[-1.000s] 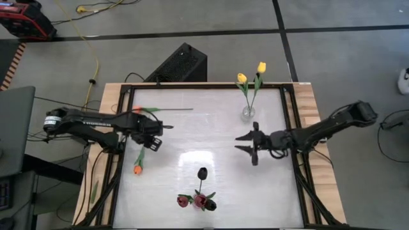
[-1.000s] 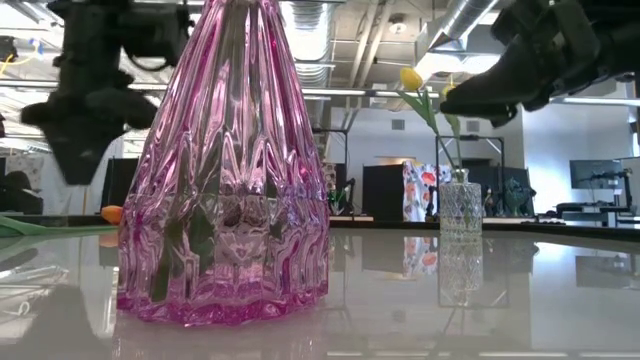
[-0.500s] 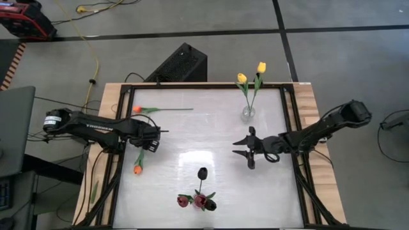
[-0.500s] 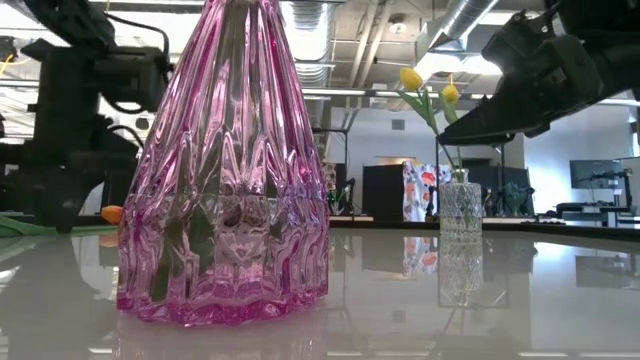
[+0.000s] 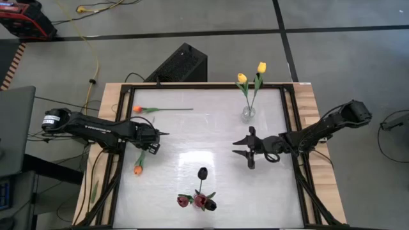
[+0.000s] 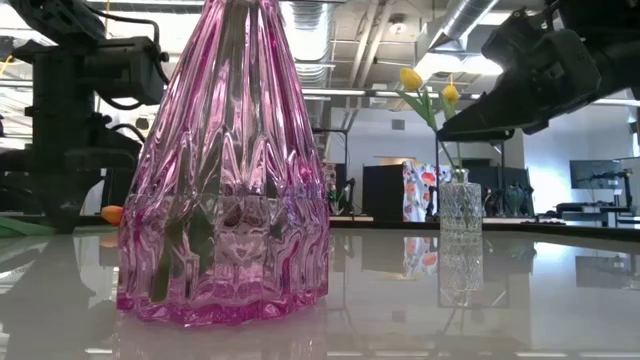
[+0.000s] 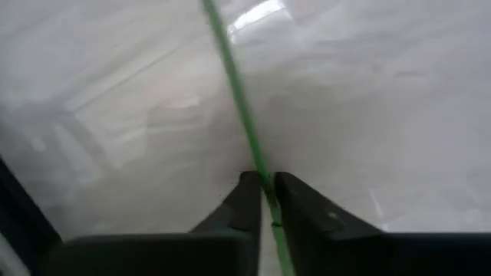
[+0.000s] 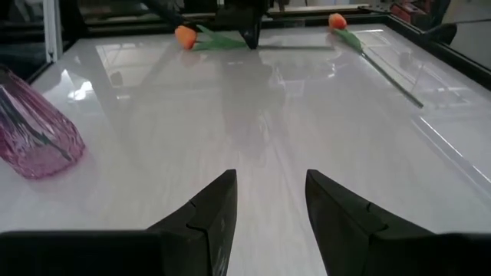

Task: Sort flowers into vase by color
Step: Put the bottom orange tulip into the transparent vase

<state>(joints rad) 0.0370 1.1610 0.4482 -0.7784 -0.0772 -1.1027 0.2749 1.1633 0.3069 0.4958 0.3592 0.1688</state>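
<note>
Left wrist view: left pincer [image 7: 263, 192] now pressed together on a green stem [image 7: 234, 92], down at the surface [image 5: 211, 137]; half a second back, wider and only straddling it. High view: same pincer at the left edge, pinching the stem of the orange tulip [image 5: 137, 170] lying flat there. Probably grasp made, lift next. Second orange tulip [image 5: 137, 109] lying well apart, near the far edge. Right pincer [image 5: 244, 149] spread, empty, hovering mid-surface. Yellow tulips [image 5: 242, 78] already in the clear vase [image 5: 248, 113]; dark ones in the pink vase [image 6: 225, 160].
</note>
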